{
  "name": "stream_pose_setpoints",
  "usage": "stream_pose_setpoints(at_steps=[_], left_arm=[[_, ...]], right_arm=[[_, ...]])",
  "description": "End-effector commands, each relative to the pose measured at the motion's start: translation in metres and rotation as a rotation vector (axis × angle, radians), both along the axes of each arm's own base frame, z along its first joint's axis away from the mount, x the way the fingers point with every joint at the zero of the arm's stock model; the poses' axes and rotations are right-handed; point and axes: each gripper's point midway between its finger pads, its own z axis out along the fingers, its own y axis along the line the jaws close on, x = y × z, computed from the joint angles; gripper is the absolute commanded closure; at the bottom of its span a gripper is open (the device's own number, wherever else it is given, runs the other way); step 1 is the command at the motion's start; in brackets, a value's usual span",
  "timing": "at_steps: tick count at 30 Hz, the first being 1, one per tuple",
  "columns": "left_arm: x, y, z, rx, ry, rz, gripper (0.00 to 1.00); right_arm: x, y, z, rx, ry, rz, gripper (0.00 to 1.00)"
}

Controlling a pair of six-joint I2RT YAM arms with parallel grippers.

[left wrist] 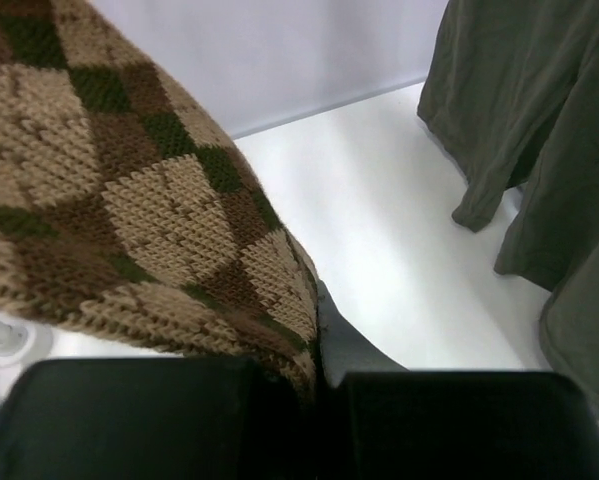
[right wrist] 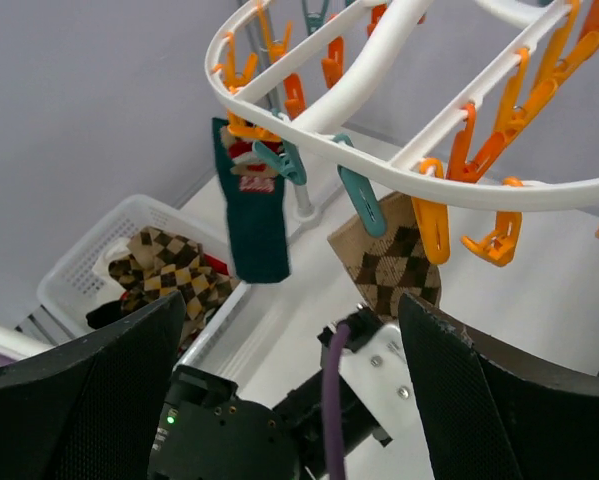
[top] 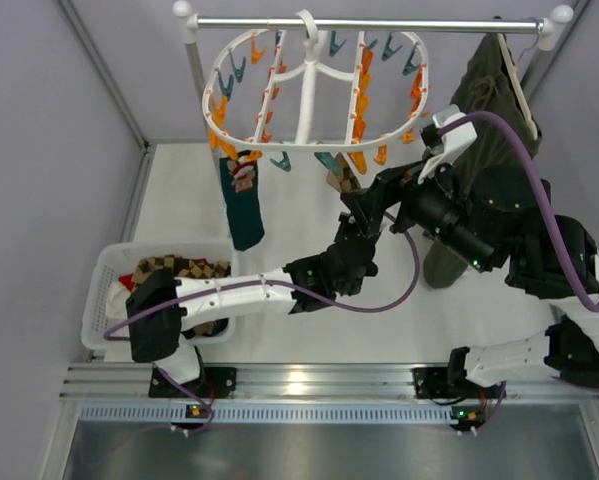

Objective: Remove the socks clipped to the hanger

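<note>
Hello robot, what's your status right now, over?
Left gripper shut on argyle sock, clipped to hanger. Right gripper open, empty. Teal sock also clipped. Olive garment hangs aside, not blocking.

light bright, even | glare on rail point(top: 299, 382) | wrist foregrounds blurred

Your hanger point(top: 307, 100) hangs from the rail point(top: 399, 24) at the back, with the garment point(top: 489, 100) right of it. The left sock point(top: 245, 210) hangs under the hanger's left rim, the front sock point(right wrist: 389, 262) under its near rim. Left on the bench point(top: 299, 225), the basket point(top: 104, 275) holds more socks point(top: 179, 268).
</note>
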Motion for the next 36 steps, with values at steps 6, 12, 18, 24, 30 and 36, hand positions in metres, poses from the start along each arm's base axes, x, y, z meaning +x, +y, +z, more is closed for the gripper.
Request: stream_pose_setpoints(at_steps=[6, 12, 18, 24, 30, 36], left_arm=[[0.015, -0.030, 0.025, 0.106, -0.083, 0.033, 1.00], [0.017, -0.042, 0.020, 0.130, -0.086, 0.023, 1.00], [0.017, -0.048, 0.020, 0.132, -0.090, 0.011, 1.00], [0.017, -0.051, 0.026, 0.117, -0.095, 0.001, 1.00], [0.016, -0.052, 0.029, 0.105, -0.096, -0.006, 1.00], [0.015, -0.052, 0.028, 0.108, -0.096, -0.011, 1.00]], right_arm=[[0.025, 0.003, -0.019, -0.226, 0.011, -0.146, 0.18], [0.051, 0.000, -0.028, -0.330, -0.033, -0.331, 0.20], [0.069, -0.006, -0.027, -0.403, -0.089, -0.491, 0.23], [0.094, -0.011, -0.040, -0.461, -0.090, -0.597, 0.24], [0.117, -0.004, -0.045, -0.479, -0.118, -0.629, 0.27], [0.139, 0.001, -0.055, -0.522, -0.130, -0.694, 0.28]])
